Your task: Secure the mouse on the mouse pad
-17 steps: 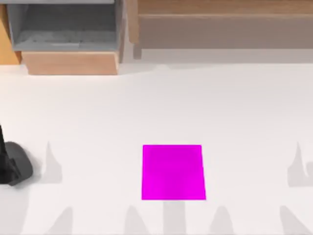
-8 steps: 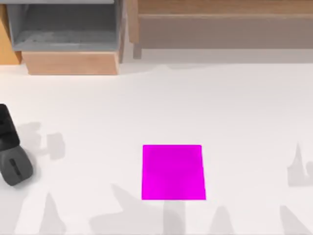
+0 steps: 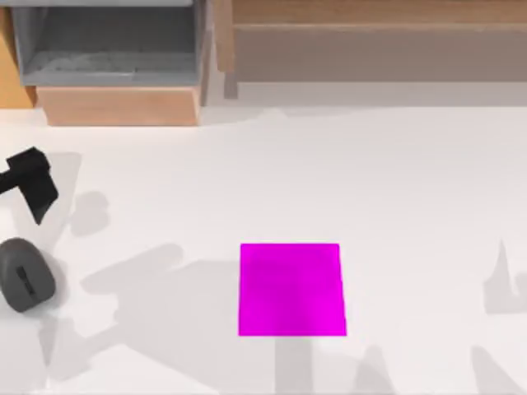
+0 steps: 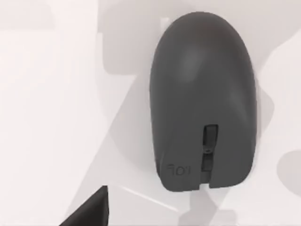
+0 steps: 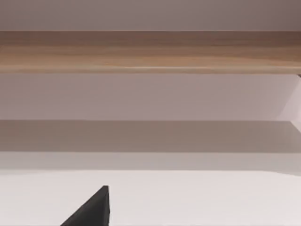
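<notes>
The dark grey oval mouse (image 3: 25,285) lies on the white table at the far left, with nothing touching it. In the left wrist view the mouse (image 4: 203,101) is seen from above, its scroll-wheel strip clear to see. My left gripper (image 3: 30,181) hangs behind the mouse, nearer the shelf, open and holding nothing; one fingertip (image 4: 90,213) shows in its wrist view. The magenta mouse pad (image 3: 291,289) lies flat near the table's middle front, far to the right of the mouse and bare. Of the right gripper, one fingertip (image 5: 91,211) shows, with nothing beside it.
A grey open box in a wooden frame (image 3: 111,62) stands at the back left. A long wooden shelf (image 3: 379,37) runs along the back right, and the right wrist view faces that wooden shelf (image 5: 150,52). White table stretches between mouse and pad.
My left gripper has moved from over the mouse at the left edge toward the back and slightly right, leaving the mouse uncovered. Mouse and pad have not moved.
</notes>
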`<act>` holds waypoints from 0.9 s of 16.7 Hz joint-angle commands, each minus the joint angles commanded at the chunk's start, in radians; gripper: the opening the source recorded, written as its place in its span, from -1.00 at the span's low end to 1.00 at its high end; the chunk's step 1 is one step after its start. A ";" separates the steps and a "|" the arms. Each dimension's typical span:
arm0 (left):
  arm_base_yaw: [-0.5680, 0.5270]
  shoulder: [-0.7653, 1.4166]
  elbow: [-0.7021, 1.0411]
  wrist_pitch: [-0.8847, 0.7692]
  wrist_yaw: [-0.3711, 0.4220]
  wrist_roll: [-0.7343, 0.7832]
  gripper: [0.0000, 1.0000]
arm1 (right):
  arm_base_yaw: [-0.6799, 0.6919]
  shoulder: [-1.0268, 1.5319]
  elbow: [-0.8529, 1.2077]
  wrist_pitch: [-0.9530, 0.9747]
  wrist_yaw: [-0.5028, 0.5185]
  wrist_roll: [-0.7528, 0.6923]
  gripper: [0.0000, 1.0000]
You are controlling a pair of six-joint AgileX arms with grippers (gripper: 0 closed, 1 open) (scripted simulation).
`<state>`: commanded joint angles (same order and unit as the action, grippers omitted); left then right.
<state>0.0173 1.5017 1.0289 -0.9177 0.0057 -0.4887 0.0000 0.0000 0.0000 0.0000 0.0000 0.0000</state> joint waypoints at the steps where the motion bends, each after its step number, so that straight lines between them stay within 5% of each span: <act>1: 0.000 0.056 0.045 -0.036 0.000 -0.020 1.00 | 0.000 0.000 0.000 0.000 0.000 0.000 1.00; 6: 0.001 0.222 0.179 -0.135 0.000 -0.077 1.00 | 0.000 0.000 0.000 0.000 0.000 0.000 1.00; 15: 0.000 0.258 0.136 -0.061 0.000 -0.078 1.00 | 0.000 0.000 0.000 0.000 0.000 0.000 1.00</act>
<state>0.0172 1.7596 1.1652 -0.9788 0.0059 -0.5670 0.0000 0.0000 0.0000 0.0000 0.0000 0.0000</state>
